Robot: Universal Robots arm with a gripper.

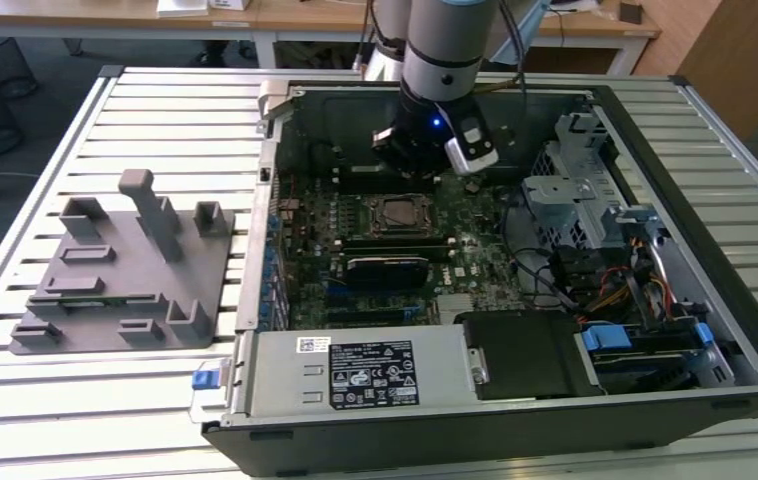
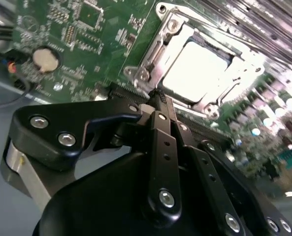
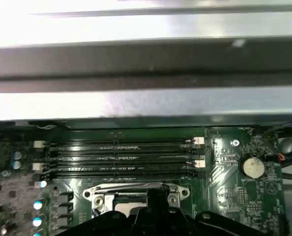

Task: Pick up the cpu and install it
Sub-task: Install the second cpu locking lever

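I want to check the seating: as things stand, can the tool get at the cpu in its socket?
Probably yes. The cpu lies face-up in the socket with nothing over it, and the tool hangs close beside it.

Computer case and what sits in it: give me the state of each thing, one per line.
Computer case: open, side cover off, board facing up.
Cpu: lying in the socket, silvery top up.
Tool: shut, holding nothing, tips just beside the socket.
Memory slots: appear empty.
Coin battery: in its holder.
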